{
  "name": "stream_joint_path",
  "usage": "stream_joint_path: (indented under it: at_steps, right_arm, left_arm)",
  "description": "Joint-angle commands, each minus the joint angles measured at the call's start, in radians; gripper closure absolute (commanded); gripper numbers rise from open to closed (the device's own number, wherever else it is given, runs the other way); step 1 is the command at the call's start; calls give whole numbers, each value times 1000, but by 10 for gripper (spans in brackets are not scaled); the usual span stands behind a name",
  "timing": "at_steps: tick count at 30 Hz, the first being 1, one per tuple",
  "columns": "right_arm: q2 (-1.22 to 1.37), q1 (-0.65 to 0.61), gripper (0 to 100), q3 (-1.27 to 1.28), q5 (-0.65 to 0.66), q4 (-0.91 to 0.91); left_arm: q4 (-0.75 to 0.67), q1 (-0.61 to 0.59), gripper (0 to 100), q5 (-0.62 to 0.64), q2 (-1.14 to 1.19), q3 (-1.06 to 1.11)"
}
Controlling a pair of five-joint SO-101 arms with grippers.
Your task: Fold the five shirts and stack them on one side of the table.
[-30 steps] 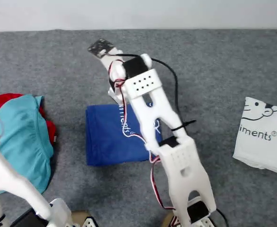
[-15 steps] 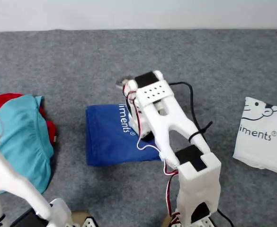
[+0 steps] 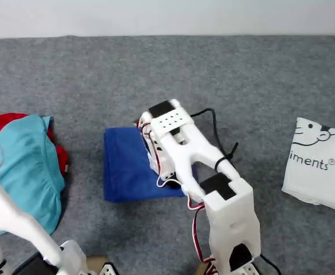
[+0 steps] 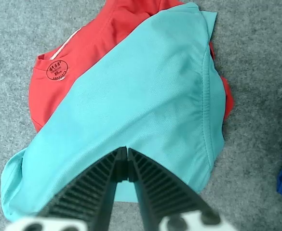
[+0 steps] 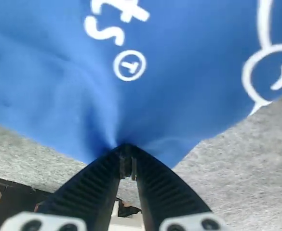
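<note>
Over the last second the right arm [image 3: 178,149] has drawn back from the far side of the tabletop [image 3: 259,80], and it now lies across the blue shirt [image 3: 124,166], covering the white lettering. The right claw [image 5: 126,156] is shut and empty at the edge of that shirt's cloth, though the arm hides this from above. The blue shirt sits just off centre toward 8 o'clock. A folded white shirt [image 3: 319,166] lies at 3 o'clock. At 9 o'clock a teal shirt [image 3: 27,166] is draped over a red shirt [image 3: 7,121]. The left claw [image 4: 127,151] hangs above the teal shirt, its fingers pressed together.
</note>
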Motion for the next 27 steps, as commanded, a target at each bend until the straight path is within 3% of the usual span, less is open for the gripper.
stream_joint_path:
  at_steps: [1, 7, 11, 16, 27]
  right_arm:
    - [-116, 33, 990, -52, -3, 39]
    - [-248, 74, 963, -51, -9, 41]
    - [-269, 71, 817, -51, -23, 38]
    - [-196, 56, 639, -55, -186, -25]
    - [47, 50, 639, -57, -212, -200]
  left_arm:
    - [-18, 8, 992, 0, -28, -2]
    - [-20, 8, 992, 0, -26, -2]
    - [-21, 8, 992, 0, -26, -2]
    - [-21, 32, 992, 0, -26, 10]
    - [-37, 58, 992, 3, -28, 45]
